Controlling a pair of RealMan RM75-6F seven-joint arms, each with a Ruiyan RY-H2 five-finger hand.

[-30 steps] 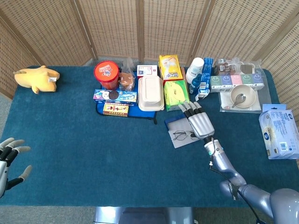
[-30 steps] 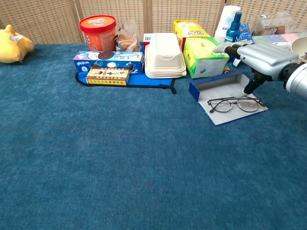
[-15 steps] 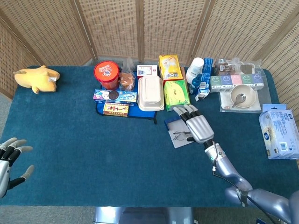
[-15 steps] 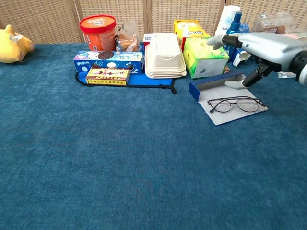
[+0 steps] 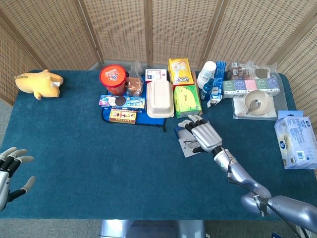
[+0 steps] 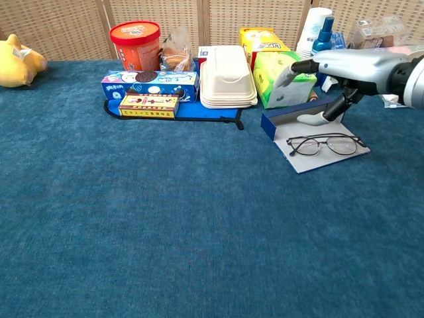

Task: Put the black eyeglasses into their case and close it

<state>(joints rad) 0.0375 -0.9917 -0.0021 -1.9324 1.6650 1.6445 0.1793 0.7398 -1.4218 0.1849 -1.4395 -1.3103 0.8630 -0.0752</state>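
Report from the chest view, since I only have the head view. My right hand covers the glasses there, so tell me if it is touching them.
Observer: No. The right hand hangs above the eyeglasses, clear of them.
Operator: Give me the thumb.
Observer: It points down behind the glasses, toward the blue case tray. I cannot tell whether it touches.
Operator: State where the glasses lie.
Observer: On the grey open flap of the case, in front of the tray, no part of them inside it.
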